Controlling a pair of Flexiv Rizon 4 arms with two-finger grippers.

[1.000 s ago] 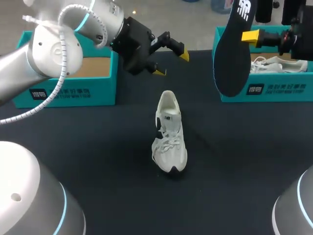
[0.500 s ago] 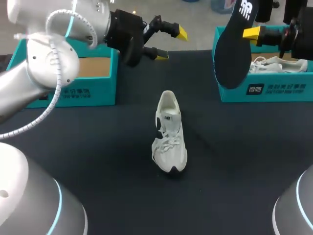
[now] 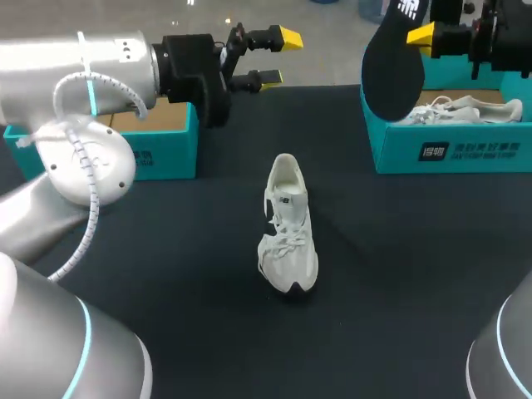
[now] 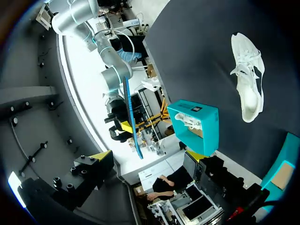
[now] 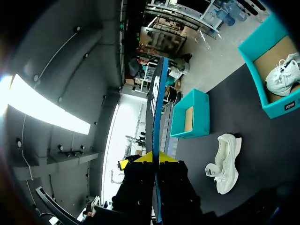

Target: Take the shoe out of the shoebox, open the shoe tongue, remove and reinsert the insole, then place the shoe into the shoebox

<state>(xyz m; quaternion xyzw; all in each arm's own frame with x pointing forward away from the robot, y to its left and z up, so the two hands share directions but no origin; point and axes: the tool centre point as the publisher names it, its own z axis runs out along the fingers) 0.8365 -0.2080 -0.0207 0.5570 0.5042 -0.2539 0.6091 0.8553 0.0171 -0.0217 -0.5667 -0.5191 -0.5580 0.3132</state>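
Shoe (image 3: 287, 224) hasn't moved: upright on its sole at the centre of the table (image 3: 166, 249), toe to 6 o'clock, heel to 12, opening visible from above, nothing touching it. Insole (image 3: 392, 62) is out of the shoe and off the table at 1 o'clock. It hangs roughly vertical in the right gripper (image 3: 424, 35), which is clamped across it; the right wrist view has it edge-on between the two yellow tips. Versus 1 s ago the insole has gone up and back toward 12–1. Its lower end used to overlap the front wall of the right box (image 3: 449, 150); now it sits above that box's left end. Right box is at 2 o'clock with a second shoe (image 3: 465, 108) lying inside, unchanged. Left gripper (image 3: 278, 58) is open, tips well apart, nothing between them. It has risen, staying at about 12 o'clock above the shoe's heel, and it has turned so the fingers now point toward 3 o'clock. Left box (image 3: 158, 154) stays at 10 o'clock, and the left arm now covers more of it than it did before.
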